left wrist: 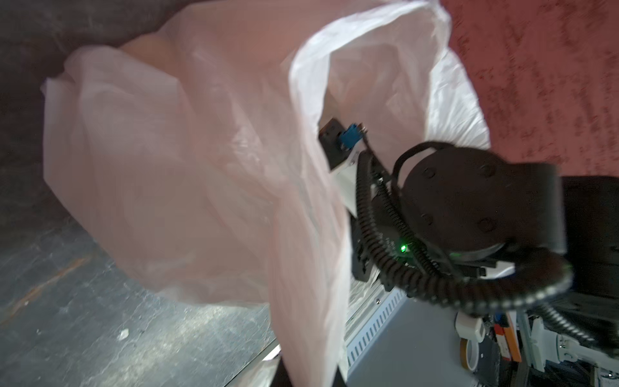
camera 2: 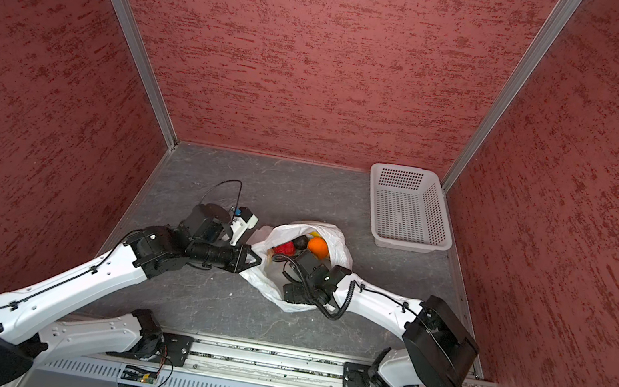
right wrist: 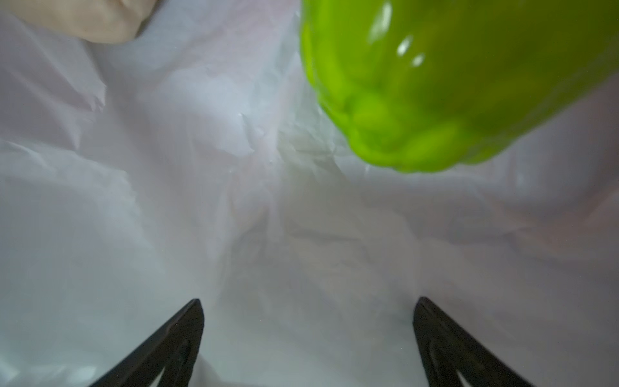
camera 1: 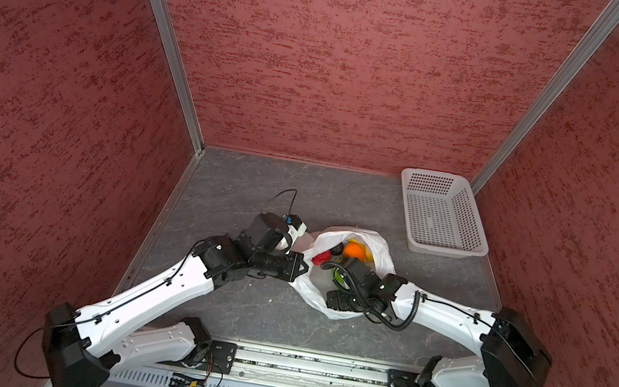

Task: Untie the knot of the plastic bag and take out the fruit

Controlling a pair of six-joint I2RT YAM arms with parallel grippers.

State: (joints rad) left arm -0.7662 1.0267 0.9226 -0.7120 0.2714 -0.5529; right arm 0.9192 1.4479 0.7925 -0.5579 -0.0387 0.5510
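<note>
Robot lab test booth, 3 red textured walls (camera 1: 341, 60) (aluminium-framed), 2 arms (camera 1: 157, 296) on rail (camera 1: 313, 372)

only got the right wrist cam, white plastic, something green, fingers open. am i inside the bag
Observer: Yes. In both top views the right gripper is down inside the open mouth of the plastic bag.
Operator: what's holding the mouth open
Observer: The left gripper is shut on the bag's rim, on the left arm's side.
Operator: where does the fruit go once i grab it
Observer: A white basket stands at the back right corner of the table, with nothing in it.
</note>
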